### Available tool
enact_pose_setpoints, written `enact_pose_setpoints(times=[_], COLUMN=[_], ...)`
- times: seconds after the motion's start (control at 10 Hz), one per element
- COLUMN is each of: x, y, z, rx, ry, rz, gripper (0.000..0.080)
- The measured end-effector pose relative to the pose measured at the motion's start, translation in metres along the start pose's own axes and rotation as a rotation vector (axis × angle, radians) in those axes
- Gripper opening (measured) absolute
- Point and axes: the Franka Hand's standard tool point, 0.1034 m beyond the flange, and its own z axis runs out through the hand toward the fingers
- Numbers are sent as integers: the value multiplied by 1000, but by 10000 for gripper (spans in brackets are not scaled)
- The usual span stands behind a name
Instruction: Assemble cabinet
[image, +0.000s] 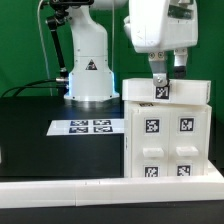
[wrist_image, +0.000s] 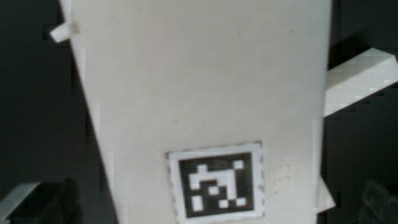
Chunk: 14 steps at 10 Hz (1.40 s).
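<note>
Cabinet (image: 166, 128) standing on black surface (image: 40, 135) at the exterior view's right, beside marker board (image: 88, 126). Pincer (image: 160, 88) at its top edge; it is open. Risk: off-centre contact tipping the cabinet.

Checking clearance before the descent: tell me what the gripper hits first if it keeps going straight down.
Most likely the cabinet: the gripper points down right at its top edge, and the wrist view is filled by a tagged white panel. Contact or a grasp can't be confirmed.
</note>
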Motion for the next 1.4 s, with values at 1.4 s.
enact_pose_setpoints(times=[1.4], x=[-10], y=[2], z=[14], rx=[6], ry=[-21], rz=[396], gripper=[558])
